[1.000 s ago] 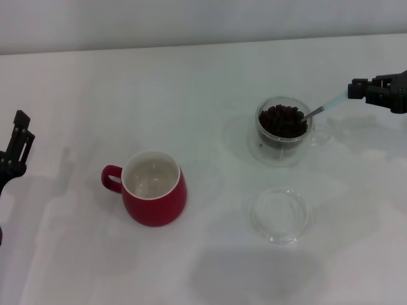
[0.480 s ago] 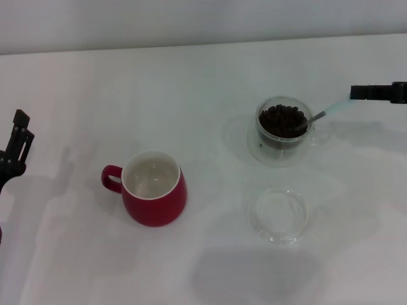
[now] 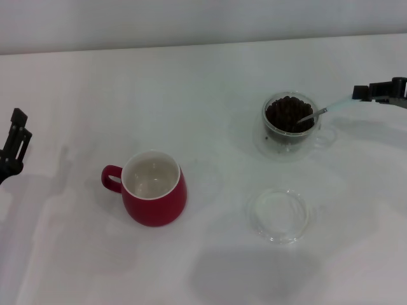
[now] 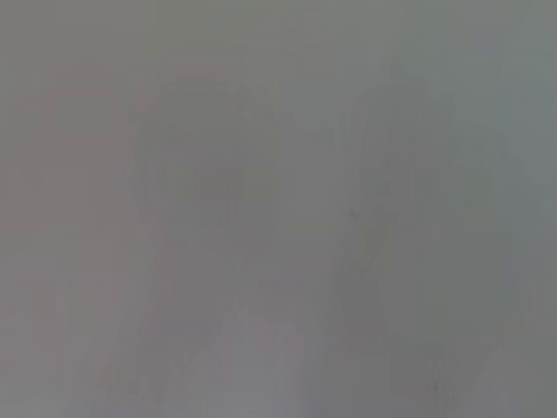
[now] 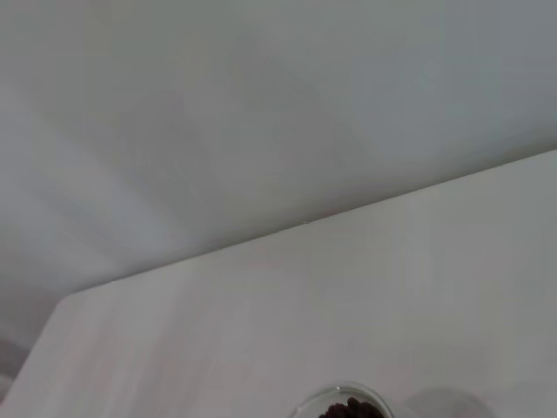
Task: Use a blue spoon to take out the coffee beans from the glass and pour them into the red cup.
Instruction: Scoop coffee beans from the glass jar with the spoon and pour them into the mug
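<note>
The right pincer (image 3: 364, 93) reaches in slanting downward from the tabletop's (image 3: 203, 76) right edge, apparently clamped on the blue spoon's (image 3: 331, 108) handle tip; its bowl sits among the coffee beans (image 3: 289, 114). The glass (image 3: 290, 124) has slid rightward and farther back since before. The left pincer (image 3: 14, 143) is parked at the left edge.

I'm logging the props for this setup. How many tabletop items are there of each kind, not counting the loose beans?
Cups: 2, the red cup and the glass holding the coffee beans
Spoons: 1, the blue spoon held by the right gripper
Saucers: 1, the clear saucer
Total: 4
</note>
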Robot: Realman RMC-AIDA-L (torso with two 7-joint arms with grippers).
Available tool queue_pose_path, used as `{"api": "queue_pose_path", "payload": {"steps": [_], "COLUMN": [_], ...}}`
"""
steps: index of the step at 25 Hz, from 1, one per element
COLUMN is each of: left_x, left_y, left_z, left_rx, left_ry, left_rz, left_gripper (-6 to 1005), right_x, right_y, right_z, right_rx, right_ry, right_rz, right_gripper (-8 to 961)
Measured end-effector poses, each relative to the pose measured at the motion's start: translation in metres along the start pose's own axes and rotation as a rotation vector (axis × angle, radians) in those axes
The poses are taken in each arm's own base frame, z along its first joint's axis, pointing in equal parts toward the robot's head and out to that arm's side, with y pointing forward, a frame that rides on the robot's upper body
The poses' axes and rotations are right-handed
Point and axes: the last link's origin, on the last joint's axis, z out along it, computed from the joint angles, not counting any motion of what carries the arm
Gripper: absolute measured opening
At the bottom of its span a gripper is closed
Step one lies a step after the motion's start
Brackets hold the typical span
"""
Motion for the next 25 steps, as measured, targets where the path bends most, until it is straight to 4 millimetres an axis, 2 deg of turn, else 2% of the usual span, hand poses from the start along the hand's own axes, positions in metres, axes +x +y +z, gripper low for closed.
{"api": "queue_pose_path", "payload": {"steps": [14,25], "left_x": [0.002,0.0025], "left_y": [-0.0038,-0.0045], "left_z": [0.004,0.0061], "left_rx": [-0.008,-0.012], "left_ry": [0.004,0.004], "left_rz": [0.027,0.034], "left_gripper": [709,710], "right_x": [-0.0026,0.002], "right_y": [-0.0055,-0.0096], "right_z": [-0.0096,-0.0077], "right_rx": [0.008,-0.018], "right_ry": [-0.032,-0.029], "right_rz": [0.102,0.209], "right_gripper": [186,191]}}
